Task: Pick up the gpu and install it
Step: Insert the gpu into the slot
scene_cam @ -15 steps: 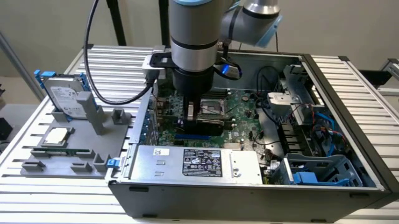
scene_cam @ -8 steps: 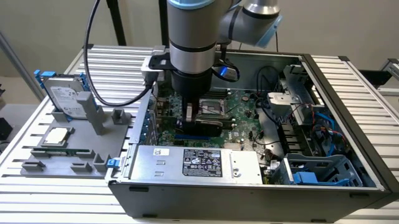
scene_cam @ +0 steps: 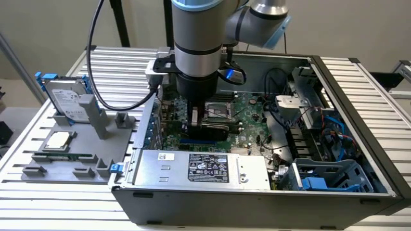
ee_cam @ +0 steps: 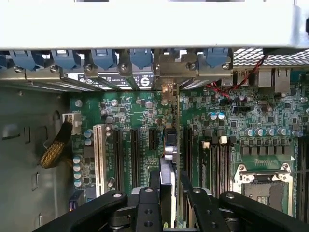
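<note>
On the exterior view's left, one grey tray [scene_cam: 64,161] sits on the slatted table [scene_cam: 38,202]. It carries one hard drive [scene_cam: 66,100] standing on edge with blue rails, one square silver chip [scene_cam: 57,140] lying flat, and one narrow green memory stick [scene_cam: 63,157] beside it. One black cable [scene_cam: 93,57] loops down from the arm toward the case.

Middle: one arm [scene_cam: 198,43] reaches straight down into one open PC case [scene_cam: 257,199]. One gripper [ee_cam: 169,198] is clamped on the gpu [ee_cam: 168,145], fingers [ee_cam: 147,203] closed on either side of the card. The card stands on edge over the motherboard [ee_cam: 231,121], in line with the expansion slots, its bracket end toward the rear slot openings. Whether its edge is seated in a slot is hidden behind the gripper. In the exterior view the card is partly hidden by the arm.

Wrist view counts: one white slot [ee_cam: 101,157], several dark slots beside it, exact count hard to make out, and one CPU socket [ee_cam: 263,186], partly covered by the gripper. Blue clips [ee_cam: 104,58] line the rear wall; at least six, ends cut off.

Exterior view: one power supply [scene_cam: 202,169] along the left part of the near wall and one blue-grey drive cage [scene_cam: 334,175] in the right corner, with tangled wiring behind it.
</note>
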